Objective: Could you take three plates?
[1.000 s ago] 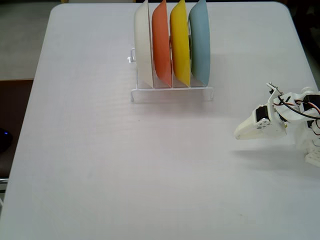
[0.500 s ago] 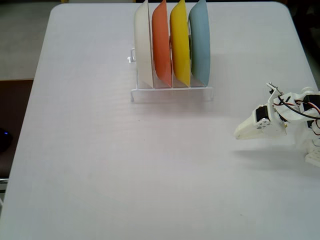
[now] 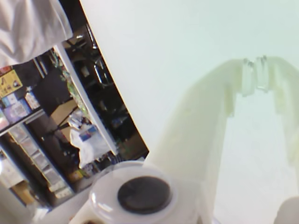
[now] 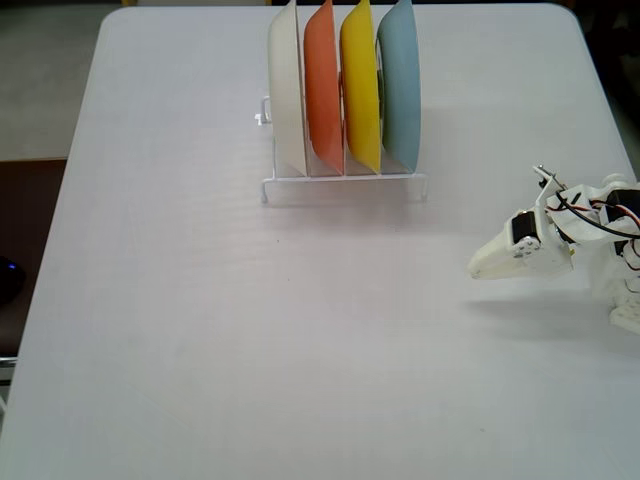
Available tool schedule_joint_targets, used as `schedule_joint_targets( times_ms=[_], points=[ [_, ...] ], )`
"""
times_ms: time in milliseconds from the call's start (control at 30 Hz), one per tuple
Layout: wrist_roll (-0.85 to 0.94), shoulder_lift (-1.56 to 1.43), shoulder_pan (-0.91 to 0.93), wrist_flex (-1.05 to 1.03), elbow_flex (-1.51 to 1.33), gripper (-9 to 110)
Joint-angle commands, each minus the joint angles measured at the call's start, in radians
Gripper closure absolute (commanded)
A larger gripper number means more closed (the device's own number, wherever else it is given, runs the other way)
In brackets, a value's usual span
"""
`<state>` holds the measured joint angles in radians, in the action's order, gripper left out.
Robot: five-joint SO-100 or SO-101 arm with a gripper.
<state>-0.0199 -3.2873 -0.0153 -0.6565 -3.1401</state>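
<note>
Four plates stand upright in a white wire rack (image 4: 345, 181) at the back of the table in the fixed view. From left to right they are a cream-white plate (image 4: 287, 95), the orange plate (image 4: 323, 90), the yellow plate (image 4: 359, 85) and the light blue plate (image 4: 402, 85). My white gripper (image 4: 480, 268) hangs low over the table at the right, pointing left, well apart from the rack and empty. In the wrist view the gripper (image 3: 255, 70) has its two fingertips meeting, so it is shut on nothing. No plates show in the wrist view.
The white table (image 4: 250, 330) fills the fixed view, with its left edge next to the floor and a dark object (image 4: 6, 278) beyond it. The wrist view shows the table edge and cluttered shelves (image 3: 42, 140) beyond.
</note>
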Motion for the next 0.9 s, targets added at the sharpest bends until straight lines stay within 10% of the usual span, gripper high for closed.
schedule_joint_targets(
  times_ms=[0, 867],
  points=[
    [0.006, -0.023, 0.002, 0.014, 0.002, 102],
    [-0.037, -0.023, 0.002, 0.012, 0.049, 102]
  ],
)
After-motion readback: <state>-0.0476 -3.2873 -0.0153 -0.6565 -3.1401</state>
